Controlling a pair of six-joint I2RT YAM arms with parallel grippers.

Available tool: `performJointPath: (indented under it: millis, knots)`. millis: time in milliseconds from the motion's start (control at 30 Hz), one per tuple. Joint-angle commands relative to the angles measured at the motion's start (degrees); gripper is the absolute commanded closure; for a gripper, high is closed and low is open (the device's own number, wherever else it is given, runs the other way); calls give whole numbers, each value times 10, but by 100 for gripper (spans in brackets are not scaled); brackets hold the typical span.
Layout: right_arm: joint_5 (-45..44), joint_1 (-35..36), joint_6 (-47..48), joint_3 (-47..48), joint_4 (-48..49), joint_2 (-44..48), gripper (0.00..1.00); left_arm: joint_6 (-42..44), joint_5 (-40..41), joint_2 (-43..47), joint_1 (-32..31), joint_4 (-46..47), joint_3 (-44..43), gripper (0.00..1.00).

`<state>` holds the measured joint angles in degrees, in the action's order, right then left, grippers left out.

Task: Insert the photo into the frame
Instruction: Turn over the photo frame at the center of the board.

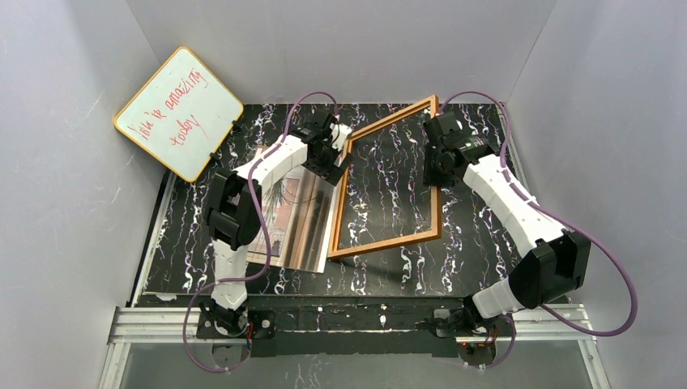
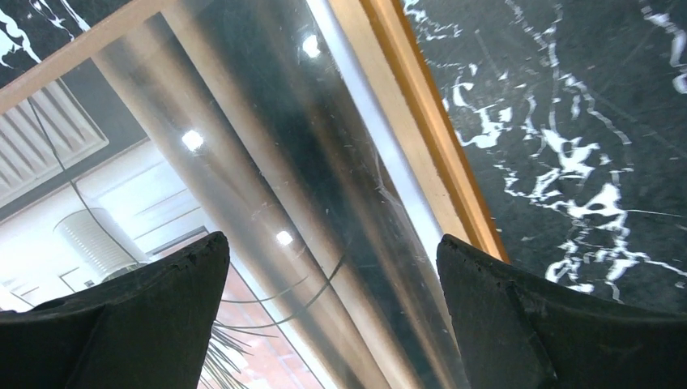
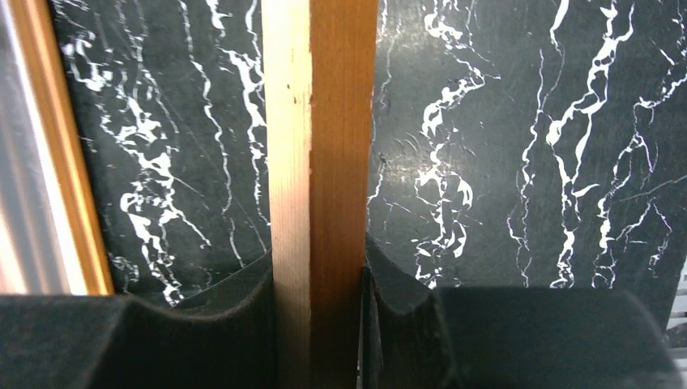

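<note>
1. writing: one whiteboard (image 1: 178, 113) with a yellow edge leaned on the wall, well apart from the frame (image 1: 385, 245) on its far left side. it bore red handwriting in two lines; the last word read "today", the rest was not clearly legible. no brand or label was seen on any item.
2. count: one frame, one photo (image 1: 290, 207), one whiteboard, two grippers.
3. frame: orange-brown wood, on the black marbled table (image 1: 462, 267), whose pattern showed through the frame's opening.
4. photo: it lay on the table just beside the frame's left rail, outside the frame, partly under the left arm. a dark spiky plant showed on the print.
5. a glossy strip (image 2: 324, 162) with light spots ran along the frame's left rail; whether it was a separate sheet could not be told.
6. left gripper (image 2: 332, 251): it hung above the glossy strip beside the frame's left rail, jaws wide apart, holding nothing.
7. right gripper (image 3: 320, 267): it was clamped on the frame's right rail, one pad against each side of the wood.
</note>
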<state>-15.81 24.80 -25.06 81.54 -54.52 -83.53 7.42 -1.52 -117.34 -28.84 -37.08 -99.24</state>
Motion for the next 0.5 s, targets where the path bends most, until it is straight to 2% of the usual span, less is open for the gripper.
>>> performJointPath:
  millis: [0,167,467]
  knots:
    - [-30,2,10,-24,26,28,63,37,58,18,-6,16,39,2]
    - [-48,2,2,-74,43,24,63,56,92,19,-6,33,72,2]
    - [-86,3,-17,-147,69,4,63,82,95,6,-7,43,104,2]
